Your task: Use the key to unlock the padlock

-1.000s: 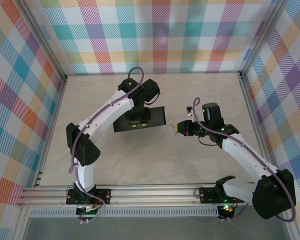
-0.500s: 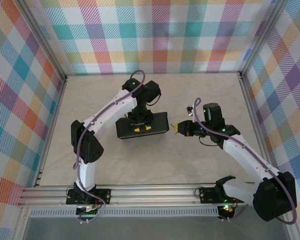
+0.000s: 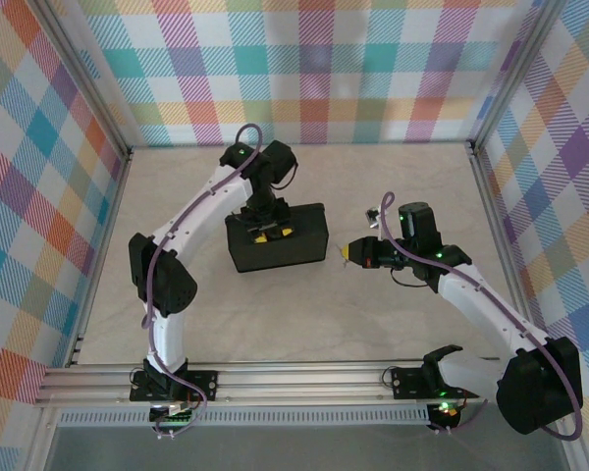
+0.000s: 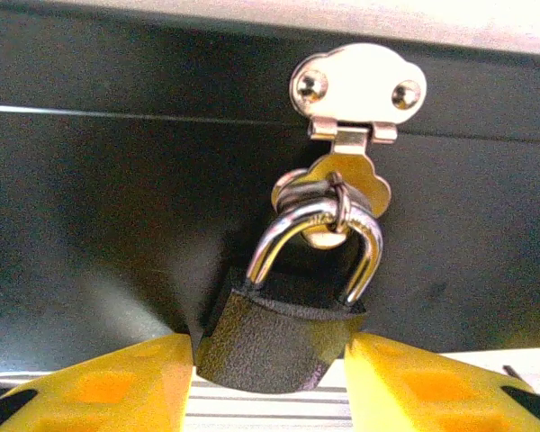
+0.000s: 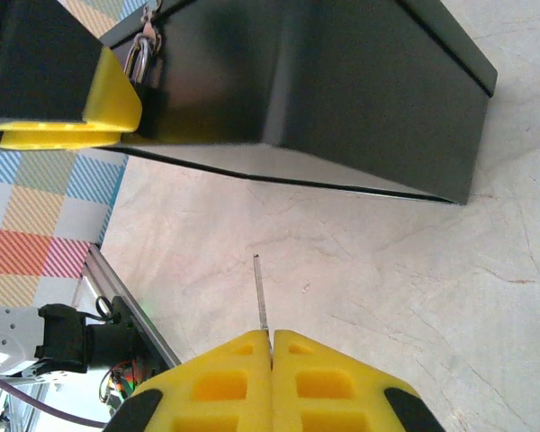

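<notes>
Pale table (image 3: 275, 324) is carrying everything: nearest, the right gripper (image 5: 271, 337) is pinching the key (image 5: 261, 292) tight; beyond, the left gripper (image 4: 268, 358) is flanking the padlock (image 4: 279, 328) hanging on the box (image 3: 304, 245), its grip unclear. If that hold is loosening, the padlock is likely swinging and the key missing its slot

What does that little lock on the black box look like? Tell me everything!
The padlock has a dark, grainy metal body and a shiny silvery loop, closed. It hangs through the silvery clasp on the black box, tilted a bit. The yellow jaws of the left gripper flank its body closely; whether they touch is unclear.
</notes>
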Motion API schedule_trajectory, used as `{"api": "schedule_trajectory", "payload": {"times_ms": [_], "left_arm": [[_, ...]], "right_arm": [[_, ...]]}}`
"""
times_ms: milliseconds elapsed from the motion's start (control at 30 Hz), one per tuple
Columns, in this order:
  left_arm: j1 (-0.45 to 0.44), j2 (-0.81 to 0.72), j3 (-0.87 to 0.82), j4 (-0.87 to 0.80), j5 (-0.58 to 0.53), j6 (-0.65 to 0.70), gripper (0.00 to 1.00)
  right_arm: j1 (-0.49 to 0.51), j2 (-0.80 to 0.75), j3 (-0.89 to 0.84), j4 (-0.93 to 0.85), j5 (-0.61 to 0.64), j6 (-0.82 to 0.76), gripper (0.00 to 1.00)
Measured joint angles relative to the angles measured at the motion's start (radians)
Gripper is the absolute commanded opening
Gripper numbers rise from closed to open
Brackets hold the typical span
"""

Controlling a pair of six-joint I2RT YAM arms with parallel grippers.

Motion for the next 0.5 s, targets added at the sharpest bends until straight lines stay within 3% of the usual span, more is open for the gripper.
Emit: {"api": "schedule_trajectory", "payload": {"times_ms": [500], "left_arm": [[0.038,-0.057,-0.017,0.127,0.124,0.080,0.56]], "right_arm": [[0.034,0.000,0.023,-0.039,0.017,0.019,0.00]]}}
